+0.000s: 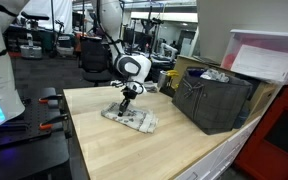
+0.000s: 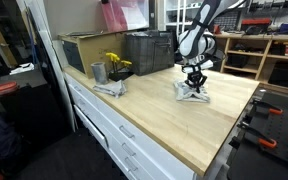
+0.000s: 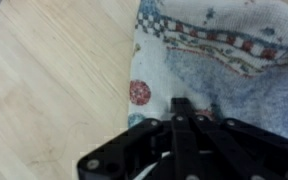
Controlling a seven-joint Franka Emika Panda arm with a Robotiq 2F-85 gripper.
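A patterned cloth [image 1: 134, 121] [image 2: 193, 94] lies crumpled on the light wooden table [image 1: 134, 152] [image 2: 174, 125]. In the wrist view the cloth [image 3: 219, 55] shows a blue-grey middle, a checked border and red round prints. My gripper [image 1: 125, 104] [image 2: 192, 84] points down onto it at a slant. Its black fingers are closed together, and the gripper [image 3: 182, 104] has a small pucker of pale fabric bunched round its tip. The rest of the cloth rests flat on the table.
A dark fabric bag [image 1: 216, 100] [image 2: 149, 52] stands at the table's back edge, with a clear box [image 1: 269, 55] with pink contents behind it. A metal cup [image 2: 98, 72] and yellow tools [image 2: 115, 64] sit beside another cloth near a corner. Clamps [image 2: 269, 112] grip the edge of the black board beside the table.
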